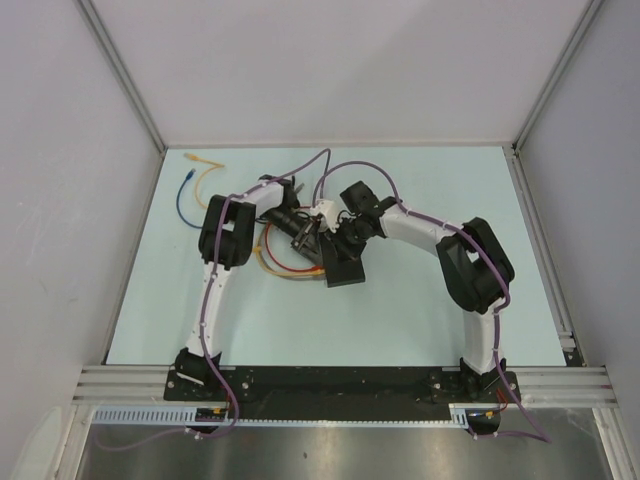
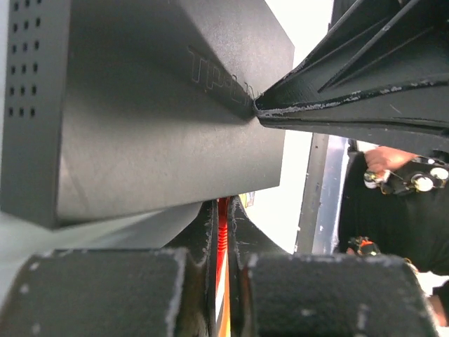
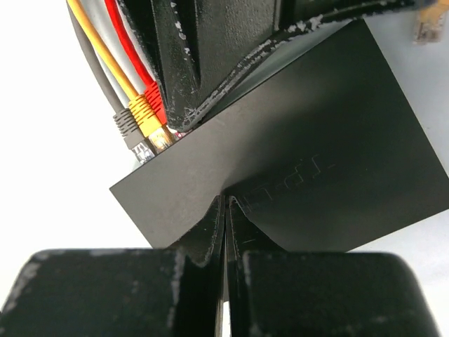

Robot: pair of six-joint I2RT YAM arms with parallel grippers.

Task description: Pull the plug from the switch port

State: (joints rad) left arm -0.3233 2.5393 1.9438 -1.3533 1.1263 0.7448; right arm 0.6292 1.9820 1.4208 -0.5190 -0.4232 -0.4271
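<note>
- Left wrist view showed raised lettering (image 2: 217, 76) on the top face of the switch (image 2: 161, 105), reading "TP-L" before the tip of the other arm's finger covered the rest.
- The right wrist view showed the same lettering upside down. I could read no other writing.
- The left gripper (image 2: 222, 205) was clenched on the red cable (image 2: 222, 228), which ran straight between its two fingers.
- From that gripper, the switch lay just ahead at 12 o'clock, filling most of the view with one vented side turned to the camera.
- In the right wrist view, the red plug (image 3: 158, 107) sat in the port edge of the switch, beside a yellow plug (image 3: 144, 114) and a grey plug (image 3: 126, 126). The left fingers closed over the red one from 12 o'clock.
- The right gripper (image 3: 226, 207) was clenched with nothing between its fingers, and its joined tips pressed on the top face of the switch.
- In the top view, the switch lay flat near the middle of the table (image 1: 430, 310), with both grippers meeting over its far end at 12 o'clock.
- The table was pale blue-green, with plain grey-white walls (image 1: 340, 70) on three sides.
- A loose blue cable (image 1: 186, 200) and a loose yellow cable (image 1: 207, 172) lay toward 10 o'clock from the switch, well apart from it.
</note>
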